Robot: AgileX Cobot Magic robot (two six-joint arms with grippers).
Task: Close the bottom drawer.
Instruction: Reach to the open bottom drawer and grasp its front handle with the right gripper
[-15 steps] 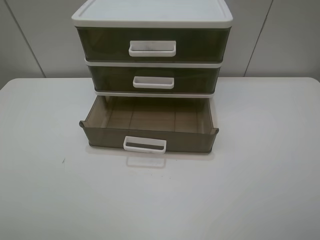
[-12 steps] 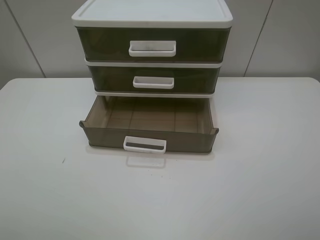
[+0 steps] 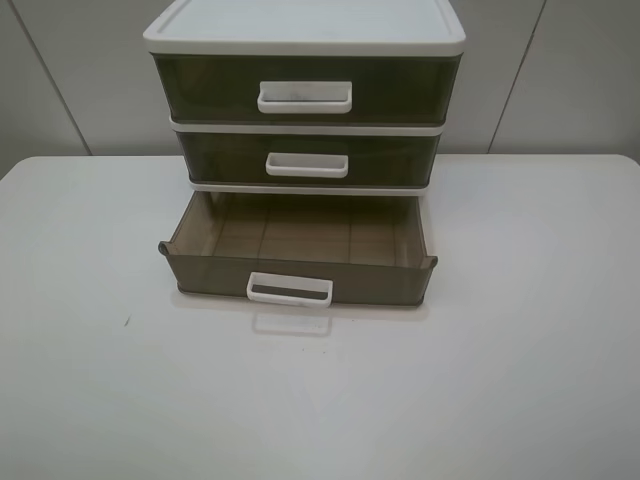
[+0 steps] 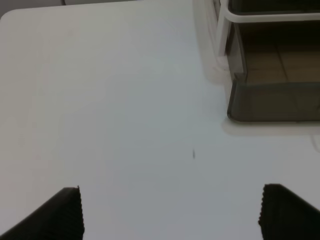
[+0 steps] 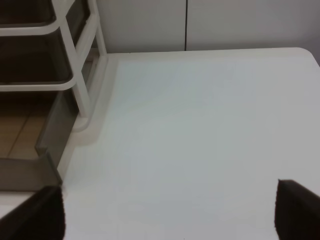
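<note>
Bottom drawer [image 3: 300,245] stood pulled well out of white-framed 3-drawer unit [image 3: 304,24] at rear centre of white table [image 3: 520,360], its white loop handle [image 3: 290,289] facing front. Top drawer [image 3: 200,88] and middle drawer [image 3: 220,158] sat flush in frame. Left gripper [image 4: 172,215] gaped wide above table, holding nothing, near drawer's front corner. Right gripper [image 5: 170,212] likewise spread wide, empty, beside drawer's other front corner.

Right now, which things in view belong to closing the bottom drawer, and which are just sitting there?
Job: bottom drawer, pulled out; its handle.
Not the job: top drawer, shut; middle drawer, shut; table.
</note>
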